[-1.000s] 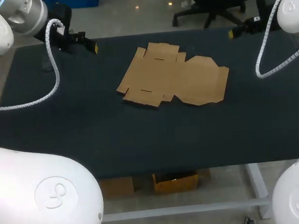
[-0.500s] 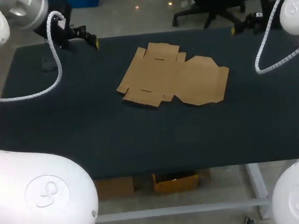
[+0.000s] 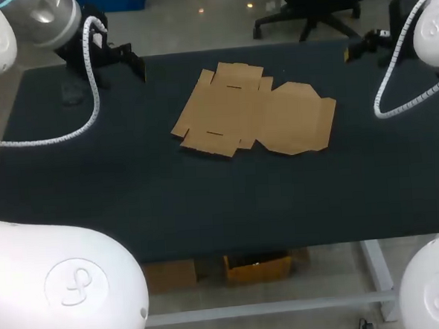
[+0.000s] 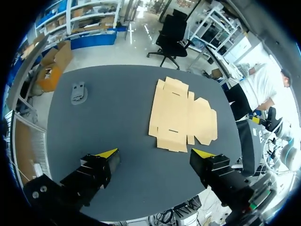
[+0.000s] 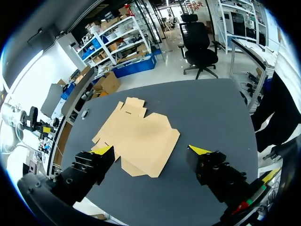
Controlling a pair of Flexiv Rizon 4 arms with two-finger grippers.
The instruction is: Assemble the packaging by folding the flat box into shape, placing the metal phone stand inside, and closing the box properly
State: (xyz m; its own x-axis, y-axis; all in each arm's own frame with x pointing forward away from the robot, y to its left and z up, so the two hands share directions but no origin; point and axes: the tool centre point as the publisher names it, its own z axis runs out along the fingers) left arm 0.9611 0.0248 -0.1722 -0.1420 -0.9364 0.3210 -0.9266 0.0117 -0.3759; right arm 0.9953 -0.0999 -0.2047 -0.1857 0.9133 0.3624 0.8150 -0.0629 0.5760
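**A:** so where's the flat box (image 3: 255,110) at?

**B:** lying unfolded on the dark table (image 3: 207,202), pretty much mid-table. The grey phone stand (image 4: 77,92) sits well apart from the box, out on the left arm's side.

**A:** and the grippers?

**B:** left gripper (image 4: 155,153) and right gripper (image 5: 151,149) both have their fingers spread wide and hold nothing. Each hangs well away from the box, one off either side.

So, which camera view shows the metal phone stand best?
The left wrist view: there the phone stand is clear and grey. The head view shows only a faint dark shape, the right wrist view a tiny speck.
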